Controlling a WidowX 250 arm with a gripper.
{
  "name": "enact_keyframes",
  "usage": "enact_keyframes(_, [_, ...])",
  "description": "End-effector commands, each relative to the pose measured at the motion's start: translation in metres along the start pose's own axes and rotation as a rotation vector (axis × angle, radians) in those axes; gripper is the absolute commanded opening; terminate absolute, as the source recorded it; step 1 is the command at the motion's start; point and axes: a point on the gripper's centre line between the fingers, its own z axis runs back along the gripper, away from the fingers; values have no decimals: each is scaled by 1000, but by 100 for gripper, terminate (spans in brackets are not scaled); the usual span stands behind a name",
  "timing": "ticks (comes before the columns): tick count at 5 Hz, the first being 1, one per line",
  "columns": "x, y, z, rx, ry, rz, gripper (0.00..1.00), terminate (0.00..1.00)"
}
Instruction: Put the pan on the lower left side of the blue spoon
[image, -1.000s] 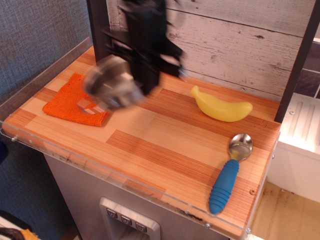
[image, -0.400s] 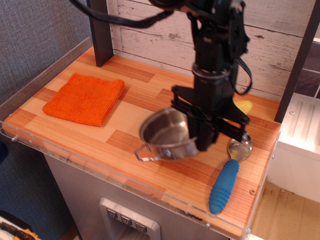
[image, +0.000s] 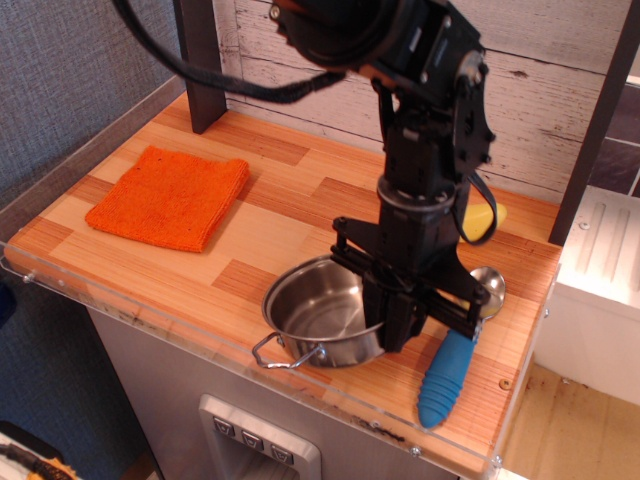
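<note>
The pan (image: 315, 318) is a shiny steel pot with a wire loop handle at its front left. It sits low at the table's front edge, just left of the blue spoon (image: 448, 366). My gripper (image: 385, 320) reaches straight down and is shut on the pan's right rim. The arm hides the left part of the spoon's metal bowl; the rest of it and the blue ribbed handle show. I cannot tell whether the pan's base touches the table.
An orange cloth (image: 170, 195) lies at the left. A yellow banana (image: 482, 220) lies at the back right, mostly behind the arm. A clear plastic lip (image: 200, 345) runs along the table's front edge. A dark post (image: 200, 70) stands at the back left.
The gripper carried the pan from above the orange cloth rightwards and forwards, then lowered it beside the spoon at the front edge.
</note>
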Motion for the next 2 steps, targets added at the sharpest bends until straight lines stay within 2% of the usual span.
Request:
enact_keyframes(1, [-8,-16,10,18,-17,-35,100,0])
enact_keyframes(2, [-9,-15,9,1,5,1,100,0])
